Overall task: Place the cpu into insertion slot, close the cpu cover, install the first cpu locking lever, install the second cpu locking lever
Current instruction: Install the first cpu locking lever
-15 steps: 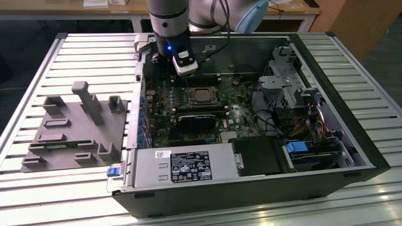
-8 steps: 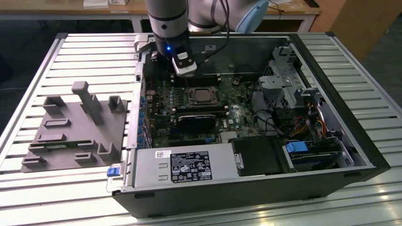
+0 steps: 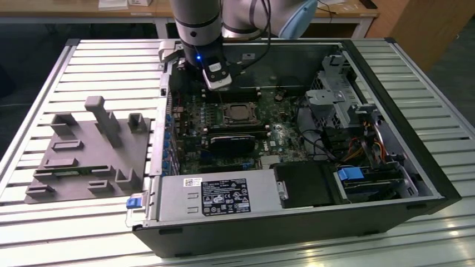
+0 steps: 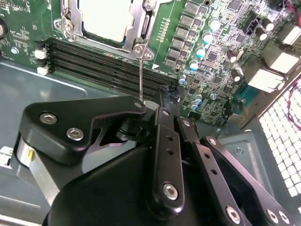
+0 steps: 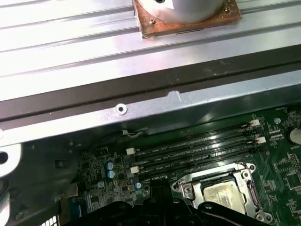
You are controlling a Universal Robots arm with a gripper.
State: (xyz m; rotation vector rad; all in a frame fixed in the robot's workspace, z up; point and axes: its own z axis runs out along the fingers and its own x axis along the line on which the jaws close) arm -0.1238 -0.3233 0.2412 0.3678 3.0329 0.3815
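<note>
The cpu (image 4: 104,18) lies in the insertion slot (image 3: 239,113) on the green board, its dull silver top showing. The cpu cover (image 4: 137,29) lies flat around it as a silver frame. One thin locking lever (image 4: 141,75) rises from a corner of the socket to the tips of my gripper (image 4: 153,101). The gripper looks shut; I cannot tell whether the lever is pinched or only touched. In the exterior view the gripper (image 3: 219,84) hangs inside the case just behind the socket. The first wrist view has the cpu (image 5: 225,195) and cover (image 5: 187,187) beside the dark gripper (image 5: 155,209).
Long black memory slots (image 4: 103,66) run between socket and gripper. A black block (image 3: 230,142) sits in front of the socket, a power supply (image 3: 211,197) nearer still. Drive cage and cables (image 3: 349,117) fill the exterior view's right. A grey fixture (image 3: 89,150) stands outside the case.
</note>
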